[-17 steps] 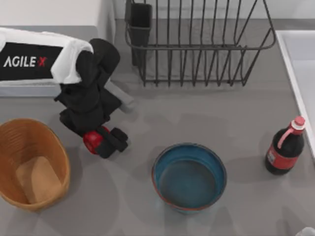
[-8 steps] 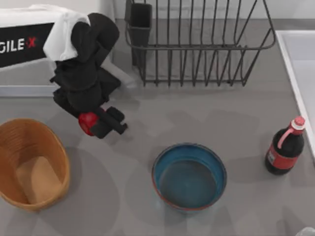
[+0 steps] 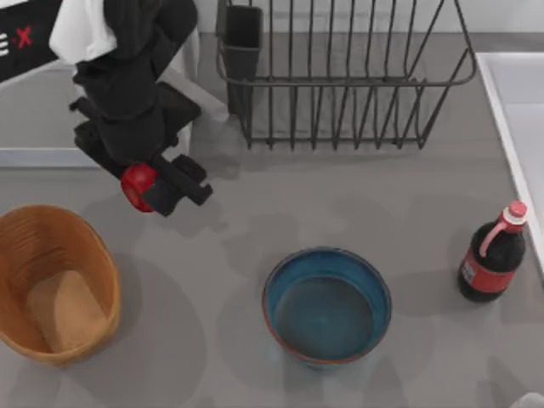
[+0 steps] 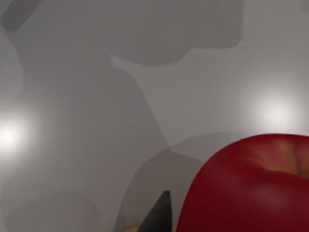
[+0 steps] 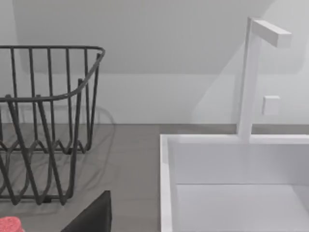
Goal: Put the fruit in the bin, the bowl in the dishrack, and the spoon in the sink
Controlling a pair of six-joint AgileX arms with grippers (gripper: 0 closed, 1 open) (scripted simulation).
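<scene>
My left pincer (image 3: 146, 189) is up over the left part of the grey table (image 3: 255, 221). It is closed tight on the small shiny red fruit (image 3: 136, 184). One dark finger (image 3: 183, 180) sticks out past the fruit toward the middle of the table. In my left wrist view the red fruit (image 4: 251, 186) is big and very close, with a dark fingertip (image 4: 159, 215) just beside it and the grey table below.

The oval orange-tan basket with ribbed walls (image 3: 85, 246) sits at the left edge of the table, nearer the front than my pincer. The fruit is not over it; it is off to the side of the basket's back rim.

The wide round blue bowl with a thin reddish-brown rim (image 3: 327, 306) stands on the table near the middle front, well apart from my pincer. The big dark wire dishrack (image 3: 340, 81) is at the back of the table, and its dark square cup (image 3: 242, 38) is at its left corner. In my right wrist view the dishrack (image 5: 48, 121) stands beside the white sink (image 5: 231, 183), and a white tap (image 5: 251, 72) rises behind the sink.

The white sink rim (image 3: 501, 110) runs along the right side of the table. A dark bottle with a red label and pink cap (image 3: 493, 255) stands near it.
</scene>
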